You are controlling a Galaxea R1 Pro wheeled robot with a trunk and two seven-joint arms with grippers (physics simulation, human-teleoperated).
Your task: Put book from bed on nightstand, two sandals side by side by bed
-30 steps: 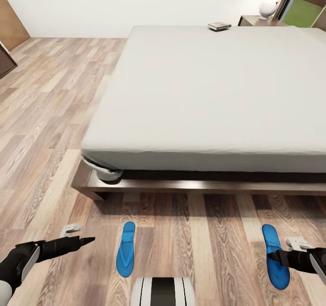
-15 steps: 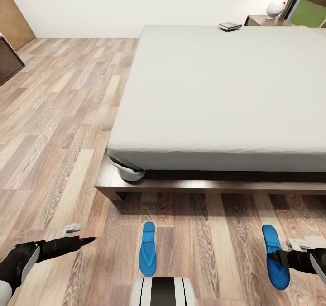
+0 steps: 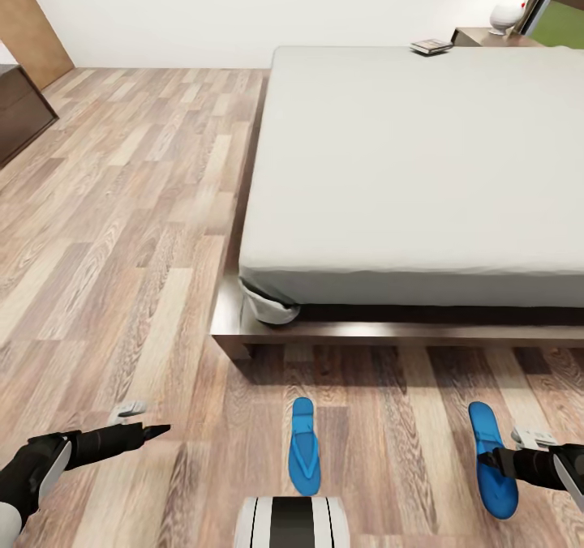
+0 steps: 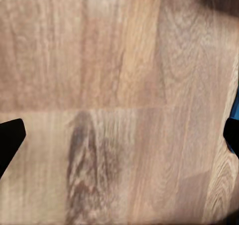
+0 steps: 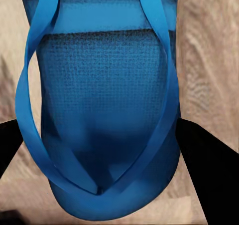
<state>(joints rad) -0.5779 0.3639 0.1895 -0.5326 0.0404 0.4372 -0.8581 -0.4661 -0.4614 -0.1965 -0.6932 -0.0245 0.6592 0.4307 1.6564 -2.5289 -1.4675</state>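
- Book (image 3: pixel 431 46) lying flat at the far edge of the mattress, about 1 o'clock in the head view, close to the nightstand (image 3: pixel 495 39) beyond that edge.
- Nightstand of dark wood at the upper right, carrying a white-based lamp (image 3: pixel 511 9) with a dark shade.
- Bed (image 3: pixel 422 175) spanning centre to right, pale grey mattress on a dark wood frame, foot corner toward 6 o'clock with a fold of sheet tucked at it.
- Loose sandal (image 3: pixel 304 446) flat on the plank floor (image 3: pixel 122 232) near 6 o'clock, just past the robot's base, lengthwise toward the bed.
- Held sandal (image 3: pixel 492 459) at about 4 o'clock, well apart from the loose one, with the right gripper (image 3: pixel 496 460) across its edge.
- In the right wrist view, the same sandal (image 5: pixel 99 110) seen close, blue straps meeting at the toe post, one dark fingertip (image 5: pixel 206 160) at each side; clamped on it.
- Left gripper (image 3: pixel 154 430) at about 8 o'clock, pointing inward over bare floor; in the left wrist view, fingertips (image 4: pixel 10 137) at opposite edges with wood planks (image 4: pixel 114 110) between, spread wide and holding nothing.
- Dark-wood cabinet (image 3: pixel 20 110) at 10 o'clock against the left side, a brown door (image 3: pixel 32 29) behind it.
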